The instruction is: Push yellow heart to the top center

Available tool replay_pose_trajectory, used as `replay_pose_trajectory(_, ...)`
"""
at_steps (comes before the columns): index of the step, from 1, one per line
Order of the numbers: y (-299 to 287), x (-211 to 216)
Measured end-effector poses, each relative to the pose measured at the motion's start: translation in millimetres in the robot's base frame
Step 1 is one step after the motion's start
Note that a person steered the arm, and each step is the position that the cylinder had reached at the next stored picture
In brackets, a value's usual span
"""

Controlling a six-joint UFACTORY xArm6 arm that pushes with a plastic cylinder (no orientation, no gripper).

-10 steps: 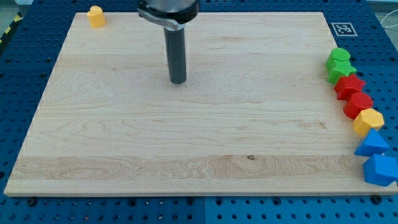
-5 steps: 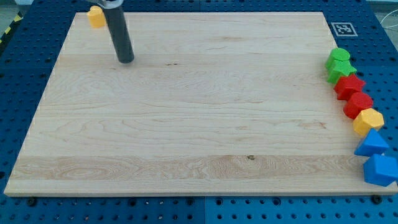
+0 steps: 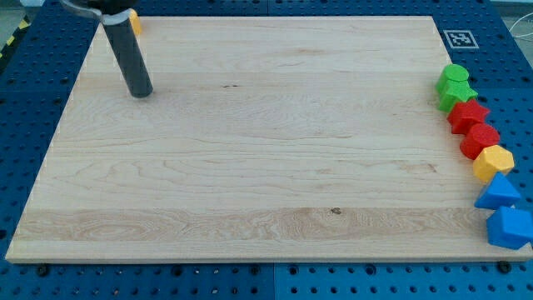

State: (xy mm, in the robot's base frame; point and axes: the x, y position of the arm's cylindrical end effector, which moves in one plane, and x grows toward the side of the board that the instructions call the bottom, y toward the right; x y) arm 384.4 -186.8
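The yellow heart sits at the board's top-left corner, mostly hidden behind the rod, only a sliver showing. It looks like a small, light, hard block that should slide easily on the smooth wooden board, though it may spin if struck off-centre. It cannot be gripped, since the arm has no claw, only a bare rod. My tip rests at about six o'clock from the heart, near but apart. To send it toward top centre, I judge contact belongs on its nine o'clock side. Well away at three o'clock, along the board's right edge, stand green, red, yellow and blue blocks.
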Motion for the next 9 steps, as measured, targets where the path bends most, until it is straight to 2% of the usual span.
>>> replay_pose_trajectory(1,13,8)
replay_pose_trajectory(3,-25,-10)
replay_pose_trajectory(4,-31,-26)
replay_pose_trajectory(6,-67,-90)
replay_pose_trajectory(8,-118,-115)
replay_pose_trajectory(9,-111,-134)
